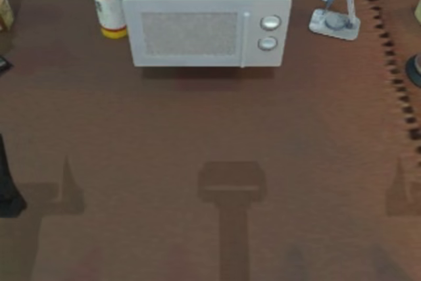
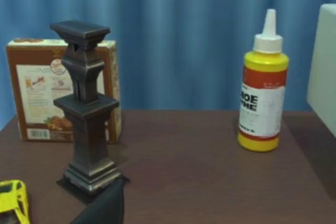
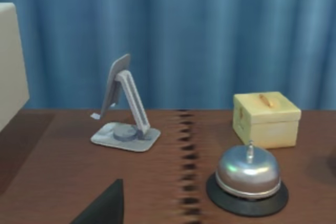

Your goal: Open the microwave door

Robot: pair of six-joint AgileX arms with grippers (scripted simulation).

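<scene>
**Microwave shut at the far edge, both arms low and apart from it**

While the top view takes in the middle of the brown surface (image 1: 210, 162), it shows little of the arms: only a dark part of the left arm at the left edge, and nothing clear of the right. The microwave (image 1: 207, 14) stands at the far middle, its door (image 1: 187, 34) closed flush, the slim handle (image 1: 246, 37) just left of the two silver knobs (image 1: 269, 33). A yellow-and-red bottle (image 1: 108, 1) stands just beside its left wall, and a grey phone stand (image 1: 335, 11) lies near its right.

Only the wrist views reveal the rest. From the left wrist come a dark pedestal (image 2: 86, 108), a brown box (image 2: 39, 95) behind it, a yellow toy car (image 2: 11, 200) and one dark fingertip of the left claw (image 2: 105, 205). From the right wrist come a silver bell (image 3: 248, 174), a pale yellow box (image 3: 266, 119) and a fingertip of the right claw (image 3: 102, 205).

Both claws sit well apart from the microwave, which shows only as a white sliver in each wrist view. Whether either claw is wide or narrow I cannot tell.
</scene>
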